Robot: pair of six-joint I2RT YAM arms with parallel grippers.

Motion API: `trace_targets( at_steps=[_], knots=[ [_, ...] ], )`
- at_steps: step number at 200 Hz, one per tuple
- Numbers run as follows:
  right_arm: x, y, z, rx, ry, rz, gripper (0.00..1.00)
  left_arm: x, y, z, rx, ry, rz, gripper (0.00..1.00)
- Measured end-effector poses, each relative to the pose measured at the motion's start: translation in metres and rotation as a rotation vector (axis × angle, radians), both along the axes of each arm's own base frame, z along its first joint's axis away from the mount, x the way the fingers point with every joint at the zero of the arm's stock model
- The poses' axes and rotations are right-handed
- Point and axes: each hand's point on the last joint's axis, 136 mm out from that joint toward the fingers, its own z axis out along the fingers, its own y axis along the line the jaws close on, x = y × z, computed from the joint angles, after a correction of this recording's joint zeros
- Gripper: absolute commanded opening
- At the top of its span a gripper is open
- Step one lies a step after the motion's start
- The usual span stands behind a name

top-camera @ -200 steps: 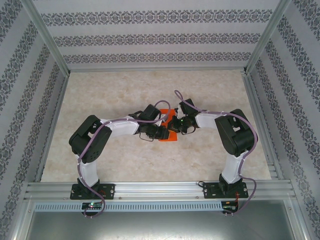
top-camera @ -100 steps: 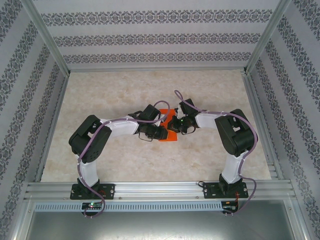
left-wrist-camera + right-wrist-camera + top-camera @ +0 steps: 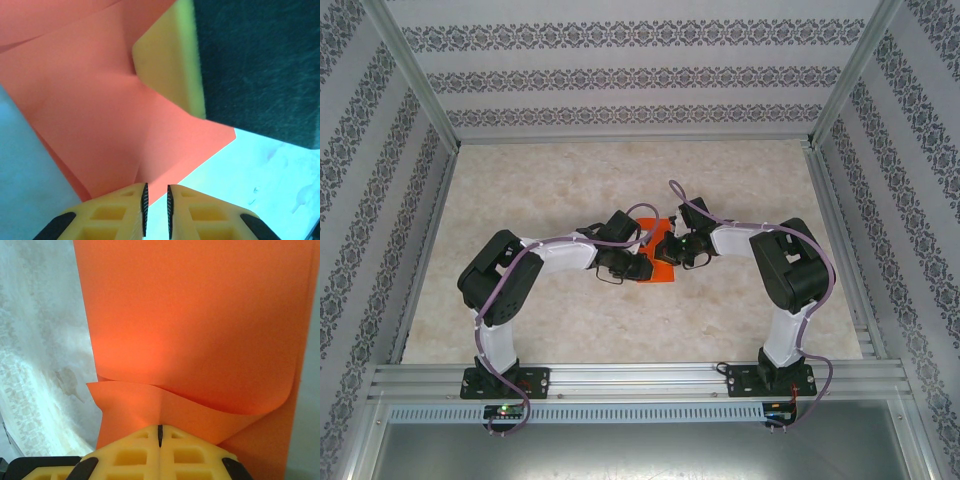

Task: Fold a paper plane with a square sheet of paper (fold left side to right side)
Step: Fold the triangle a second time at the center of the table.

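The square sheet of paper (image 3: 661, 272) is bright orange and partly folded, lying mid-table between the two wrists. In the right wrist view a curled flap of the paper (image 3: 200, 320) lies over a flat layer. My right gripper (image 3: 160, 429) is shut, its tips against the flap where a small ridge rises. In the left wrist view the paper (image 3: 100, 110) shows creases that meet at the right gripper's yellow finger (image 3: 170, 60), which rests on it. My left gripper (image 3: 156, 192) stands open by a narrow gap at the paper's near edge, with bare table showing between its pads.
The pale marbled table (image 3: 550, 180) is ringed by an aluminium frame (image 3: 620, 375) and patterned walls. Both arms bend inward, and the left gripper (image 3: 642, 264) and right gripper (image 3: 668, 250) nearly touch over the paper.
The left jaws have closed slightly. Both arms and the paper stay almost where they were.
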Motion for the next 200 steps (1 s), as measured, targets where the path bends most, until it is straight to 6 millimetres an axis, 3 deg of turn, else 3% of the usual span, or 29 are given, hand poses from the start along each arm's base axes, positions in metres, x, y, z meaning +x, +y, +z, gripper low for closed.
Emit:
trace_targets(
  at_steps=[200],
  knots=[
    [-0.0017,-0.0009,0.0002,-0.010,0.011,0.006,0.00,-0.0017,0.0084,-0.0084,0.030,-0.004,0.005,0.19]
  ],
)
